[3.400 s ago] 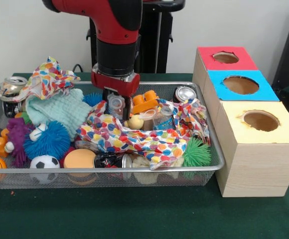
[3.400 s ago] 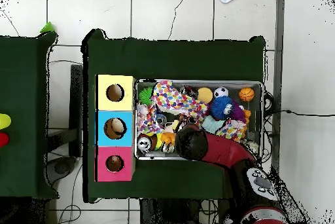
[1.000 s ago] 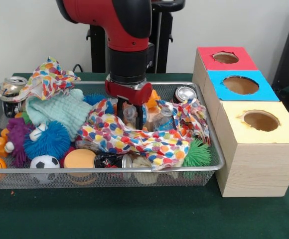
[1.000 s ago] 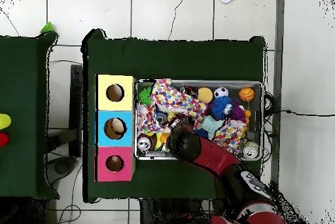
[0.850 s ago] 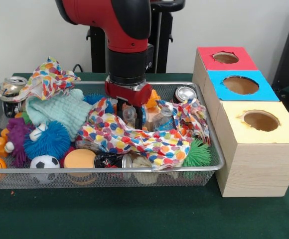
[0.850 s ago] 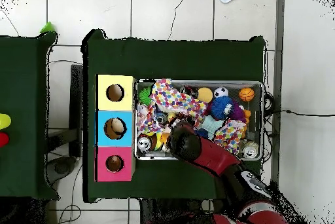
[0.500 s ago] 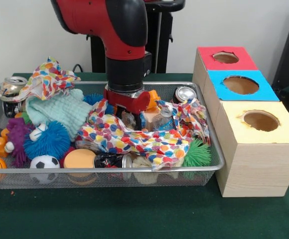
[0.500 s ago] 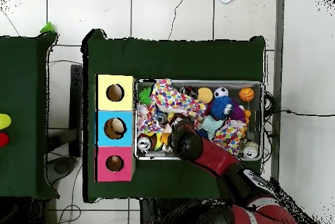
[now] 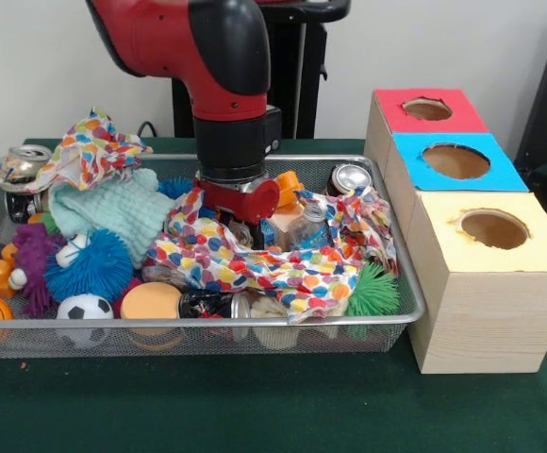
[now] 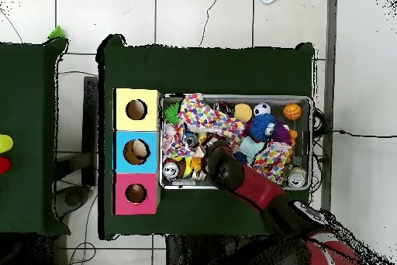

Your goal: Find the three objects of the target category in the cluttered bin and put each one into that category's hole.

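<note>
Gripper (image 9: 239, 226) sunk into spotted cloth (image 9: 255, 264) at mid-bin (image 9: 198, 324); its grip state cannot be told. Red hole (image 9: 427, 109) unobstructed, well apart

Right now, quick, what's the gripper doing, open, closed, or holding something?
Gripper: cannot be told. It is down in the bin, its tips hidden among the colourful spotted cloth and the clutter.

Arm (image 9: 226, 104) dropped lower into bin (image 9: 401, 274); duckling lies beside confetti cloth (image 9: 255, 264).
</note>
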You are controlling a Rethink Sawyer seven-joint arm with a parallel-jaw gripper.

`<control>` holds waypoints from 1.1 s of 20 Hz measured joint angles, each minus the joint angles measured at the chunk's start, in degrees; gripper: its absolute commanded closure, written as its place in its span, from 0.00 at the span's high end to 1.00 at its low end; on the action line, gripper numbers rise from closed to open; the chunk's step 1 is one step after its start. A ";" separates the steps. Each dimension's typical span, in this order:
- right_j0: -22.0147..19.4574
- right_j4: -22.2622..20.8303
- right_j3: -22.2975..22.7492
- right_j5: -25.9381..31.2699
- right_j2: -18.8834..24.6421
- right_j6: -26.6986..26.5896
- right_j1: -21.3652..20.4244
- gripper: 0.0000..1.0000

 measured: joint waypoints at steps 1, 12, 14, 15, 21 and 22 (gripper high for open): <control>-0.96 -0.16 0.02 -0.40 0.90 0.00 0.27 1.00; -8.03 -0.26 0.10 -0.75 7.19 0.00 2.95 0.00; -8.11 -0.24 0.09 -0.77 7.49 0.00 2.96 0.00; -8.10 -0.24 0.08 -0.78 7.58 0.00 2.96 0.00; -8.12 -0.24 0.08 -0.78 7.67 0.00 2.97 0.00; -8.12 -0.24 0.08 -0.78 7.69 0.00 2.96 0.00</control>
